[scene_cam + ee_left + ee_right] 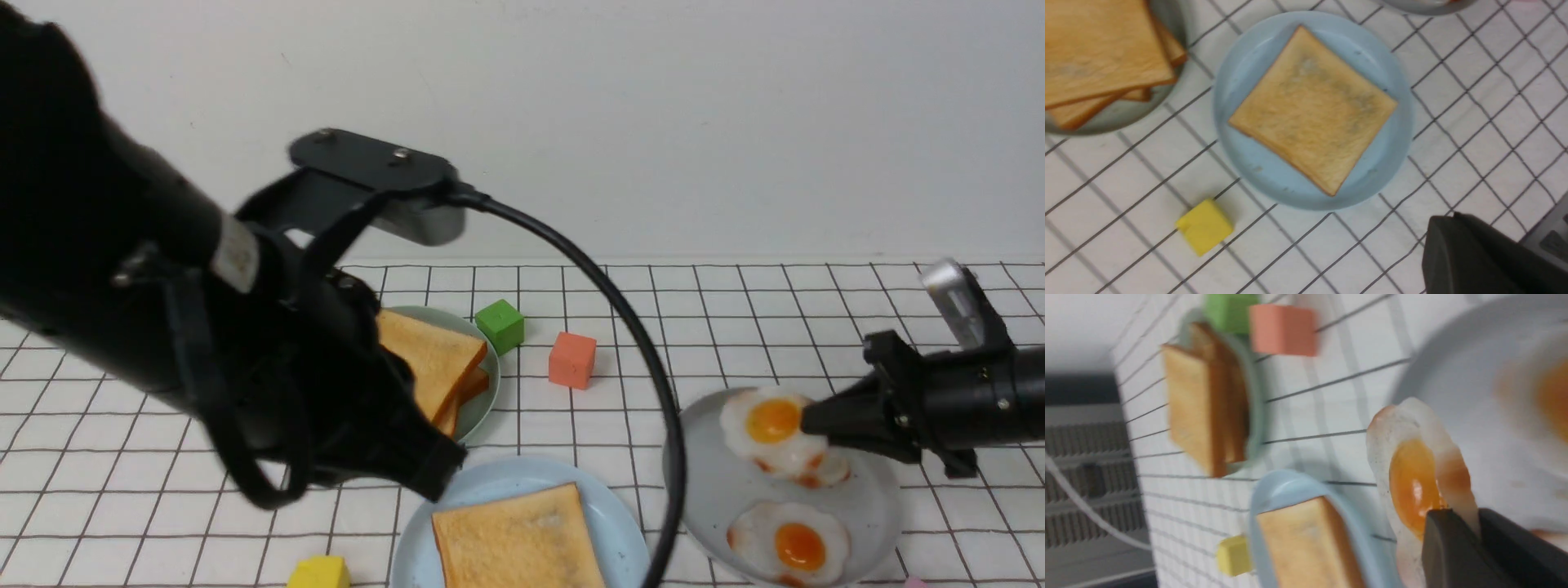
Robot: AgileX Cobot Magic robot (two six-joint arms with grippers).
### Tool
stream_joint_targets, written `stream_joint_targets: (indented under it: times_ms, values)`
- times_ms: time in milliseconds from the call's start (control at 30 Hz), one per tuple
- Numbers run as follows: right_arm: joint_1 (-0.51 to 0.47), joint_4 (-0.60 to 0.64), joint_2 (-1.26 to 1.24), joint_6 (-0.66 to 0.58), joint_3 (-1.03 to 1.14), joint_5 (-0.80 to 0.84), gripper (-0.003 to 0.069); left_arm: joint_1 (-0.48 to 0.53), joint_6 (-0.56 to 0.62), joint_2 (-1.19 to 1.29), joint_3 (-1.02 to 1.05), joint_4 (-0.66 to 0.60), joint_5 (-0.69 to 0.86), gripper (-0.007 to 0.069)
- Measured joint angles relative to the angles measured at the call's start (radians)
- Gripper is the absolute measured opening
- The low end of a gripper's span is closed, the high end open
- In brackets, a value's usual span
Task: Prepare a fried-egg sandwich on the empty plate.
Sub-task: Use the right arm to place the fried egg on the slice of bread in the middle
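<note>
At six o'clock on the table (735, 327), the light blue plate (611, 510) carries one toast slice (514, 539), ready for its egg. Over the grey plate (718, 498) at four o'clock, the right gripper (810, 420) pinches a fried egg (771, 423) by its rim, likely to carry it across. The left gripper (429, 478) has its jaws shut.

Toast slice (518, 539) flat on light blue plate (522, 474).
</note>
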Motion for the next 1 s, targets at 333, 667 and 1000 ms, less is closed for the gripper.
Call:
stream_joint_targets:
  times_ms: [333,667,1000]
  values:
    - [0.468,0.159,0.002,-0.083,0.0,-0.107,0.0068,0.0,-0.15,-0.201,0.0,0.082,0.054,-0.0013]
    - [0.585,0.133,0.086,-0.08,-0.003,-0.264,0.0313,0.0,-0.154,-0.216,0.0,0.082,0.063,-0.0008]
    - [0.474,-0.586,-0.07,0.338,-0.232,-0.187,0.0669,0.0,-0.154,-0.135,0.0,0.094,-0.019,0.0004]
